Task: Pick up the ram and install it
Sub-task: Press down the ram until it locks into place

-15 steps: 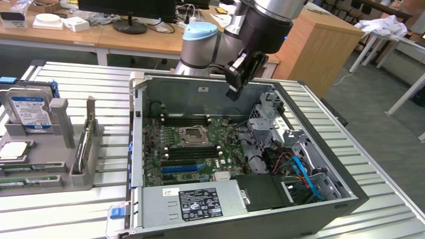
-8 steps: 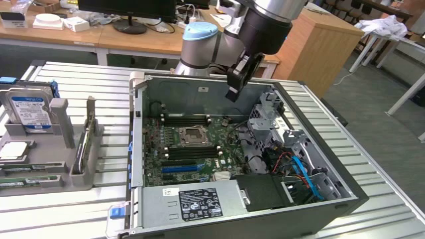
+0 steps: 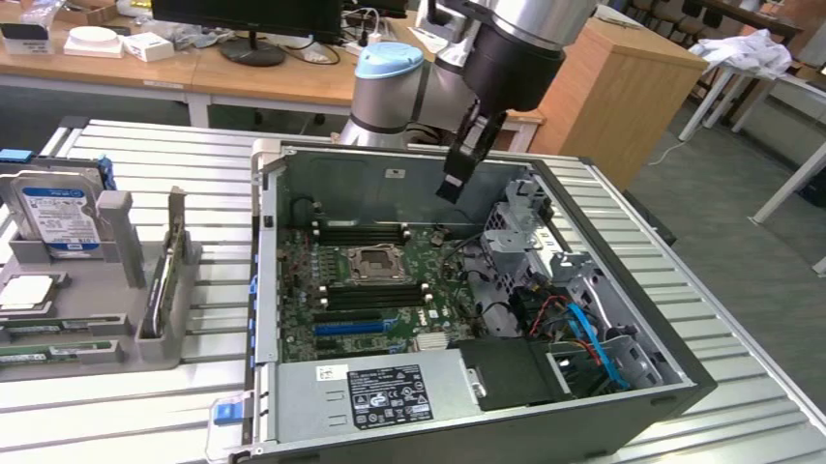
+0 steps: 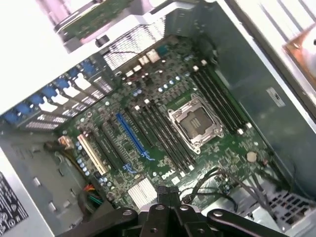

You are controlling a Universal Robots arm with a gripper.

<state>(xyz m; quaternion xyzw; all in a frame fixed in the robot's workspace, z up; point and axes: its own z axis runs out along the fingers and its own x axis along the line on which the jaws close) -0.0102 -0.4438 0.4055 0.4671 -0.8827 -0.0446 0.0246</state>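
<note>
My gripper (image 3: 456, 174) is closed on nothing. It sits in the air above the open computer case (image 3: 387, 179), touching nothing. Straight below lies the green motherboard (image 3: 304, 290), with the empty processor socket (image 3: 374, 259) between 2 banks of black memory slots (image 3: 374, 296). Well apart from me, towards the exterior view's left, a grey holder (image 3: 123, 237) on the slatted table (image 3: 142, 145) carries a hard drive (image 3: 58, 217).
</note>
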